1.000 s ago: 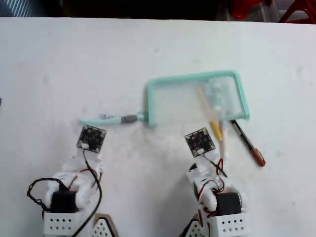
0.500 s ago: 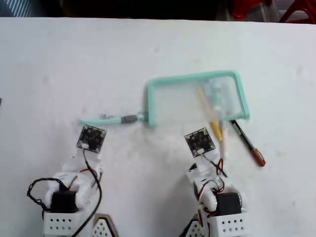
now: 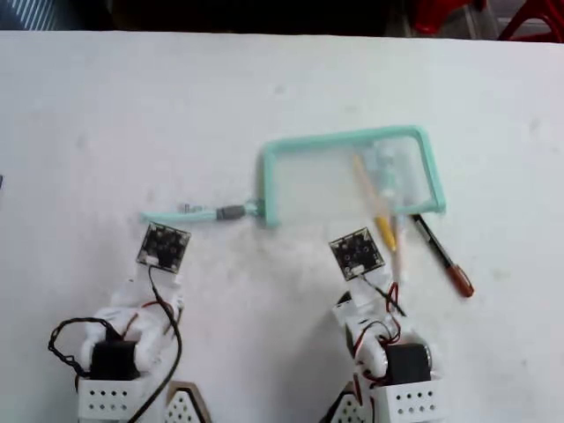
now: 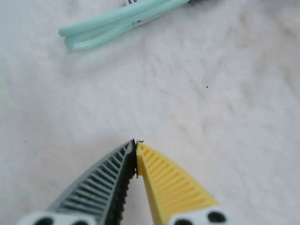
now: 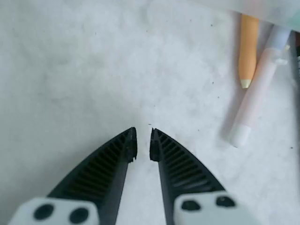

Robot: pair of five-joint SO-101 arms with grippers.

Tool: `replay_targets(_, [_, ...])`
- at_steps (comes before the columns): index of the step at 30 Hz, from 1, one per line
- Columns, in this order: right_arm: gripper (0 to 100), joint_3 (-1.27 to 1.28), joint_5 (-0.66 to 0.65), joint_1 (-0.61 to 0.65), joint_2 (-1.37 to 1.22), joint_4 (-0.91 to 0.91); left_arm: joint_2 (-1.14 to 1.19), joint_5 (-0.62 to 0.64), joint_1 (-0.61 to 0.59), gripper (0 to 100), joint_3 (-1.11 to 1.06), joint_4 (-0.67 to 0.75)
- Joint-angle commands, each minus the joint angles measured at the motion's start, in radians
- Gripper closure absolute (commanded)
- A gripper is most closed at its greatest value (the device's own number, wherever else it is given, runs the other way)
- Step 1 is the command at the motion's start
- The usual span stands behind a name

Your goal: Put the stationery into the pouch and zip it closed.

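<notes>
A clear pouch (image 3: pixel 328 176) with mint trim lies flat on the white table, its mint strap (image 3: pixel 181 213) trailing to the left. A yellow pencil (image 3: pixel 374 204) and a pale pink pen (image 3: pixel 397 242) stick out of the pouch's near edge. A dark pen (image 3: pixel 443 257) with a brown cap lies on the table just right of them. My left gripper (image 4: pixel 136 143) is shut and holds nothing, a short way from the strap (image 4: pixel 117 23). My right gripper (image 5: pixel 143 139) is shut but for a thin slit, beside the pencil (image 5: pixel 247 51) and pink pen (image 5: pixel 255 101).
Both arms sit at the table's near edge, the left arm (image 3: pixel 132 317) below the strap and the right arm (image 3: pixel 379 335) below the pouch. White table (image 3: pixel 132 115) spreads to the left and behind the pouch.
</notes>
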State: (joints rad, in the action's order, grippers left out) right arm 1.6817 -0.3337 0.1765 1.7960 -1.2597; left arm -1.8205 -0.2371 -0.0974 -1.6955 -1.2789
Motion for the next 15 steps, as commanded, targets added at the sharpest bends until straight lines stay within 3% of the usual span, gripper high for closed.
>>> replay_targets(1, [94.6,0.009,0.002,-0.004,0.001,-0.005,-0.004,0.006,0.013,98,0.003,-0.008])
replay_targets(15, [94.6,0.009,0.000,-0.002,0.001,-0.005,-0.004,0.002,0.005,98,0.009,-0.009])
